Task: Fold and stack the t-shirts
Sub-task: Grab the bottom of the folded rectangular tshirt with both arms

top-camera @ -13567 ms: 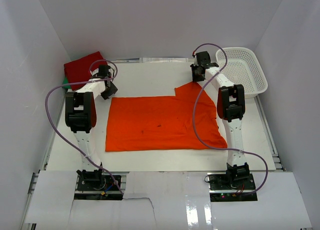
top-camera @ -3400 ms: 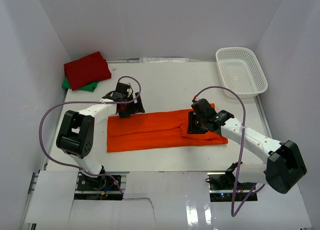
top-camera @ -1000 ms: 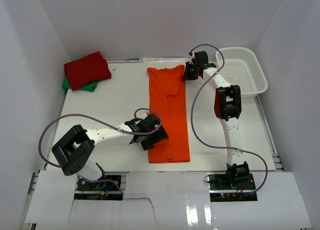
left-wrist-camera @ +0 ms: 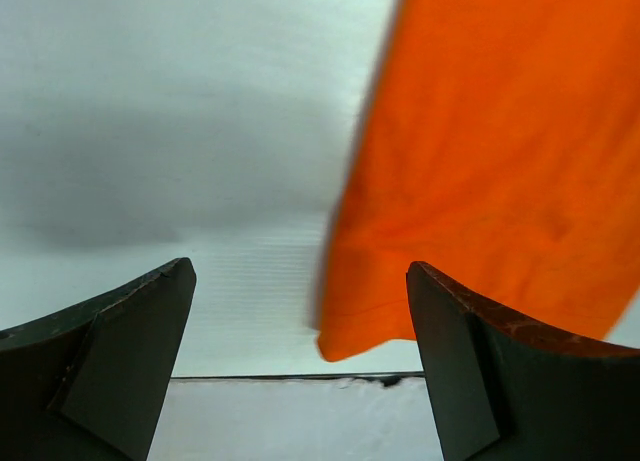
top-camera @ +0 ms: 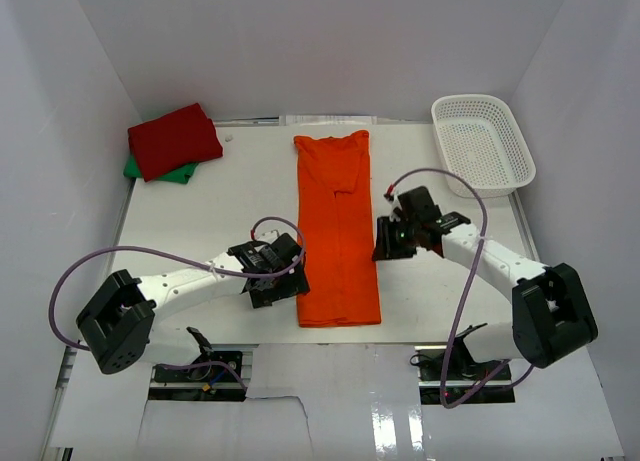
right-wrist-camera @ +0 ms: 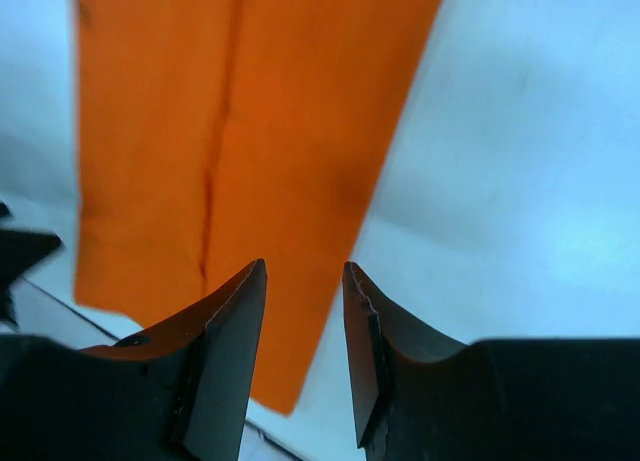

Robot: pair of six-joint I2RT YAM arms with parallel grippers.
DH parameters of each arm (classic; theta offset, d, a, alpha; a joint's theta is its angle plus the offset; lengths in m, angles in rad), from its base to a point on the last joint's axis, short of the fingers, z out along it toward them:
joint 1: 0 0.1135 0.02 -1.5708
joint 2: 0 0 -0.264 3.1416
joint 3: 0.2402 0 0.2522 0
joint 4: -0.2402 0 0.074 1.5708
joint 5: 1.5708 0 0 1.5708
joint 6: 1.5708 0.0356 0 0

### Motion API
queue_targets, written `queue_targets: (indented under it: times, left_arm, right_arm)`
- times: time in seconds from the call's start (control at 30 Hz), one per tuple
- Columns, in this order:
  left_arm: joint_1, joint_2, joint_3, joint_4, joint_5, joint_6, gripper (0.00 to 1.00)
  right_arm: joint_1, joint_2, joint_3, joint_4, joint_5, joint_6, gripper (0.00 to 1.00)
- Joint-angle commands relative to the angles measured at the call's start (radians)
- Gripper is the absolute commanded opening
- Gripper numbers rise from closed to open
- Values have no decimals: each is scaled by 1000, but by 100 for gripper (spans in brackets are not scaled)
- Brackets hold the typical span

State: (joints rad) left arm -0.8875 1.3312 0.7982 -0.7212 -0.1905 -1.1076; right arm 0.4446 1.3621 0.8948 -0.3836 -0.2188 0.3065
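My left gripper (top-camera: pixel 283 278) stands wide apart and empty. Since a second ago it drew back, so the orange t-shirt (top-camera: pixel 338 243), a long folded strip, now lies just to its right. My right gripper (top-camera: pixel 388 243), fingers a little apart and holding nothing, came from the collar end to the strip's right edge. Far beyond the left gripper, the red t-shirt (top-camera: pixel 173 139) lies on the green t-shirt (top-camera: pixel 160 172). White table (top-camera: pixel 230 191), white walls (top-camera: pixel 300 41).

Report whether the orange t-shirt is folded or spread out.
Folded lengthwise: the orange t-shirt lies as a long narrow strip with a layer edge running down its middle. No crosswise fold yet.
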Motion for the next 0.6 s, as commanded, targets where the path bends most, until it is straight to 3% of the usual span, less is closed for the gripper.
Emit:
queue_targets:
  times: [0.0, 0.27, 0.57]
  left_arm:
    - [-4, -38, -62, 42, 46, -5, 98]
    - [-25, -12, -126, 109, 31, -37, 97]
    - [-74, -58, -200, 219, 42, -60, 91]
  right_arm:
    - [98, -66, -127, -80, 44, 80, 42]
    - [197, -178, -301, -54, 75, 207, 40]
    - [330, -185, -421, 8, 56, 331, 40]
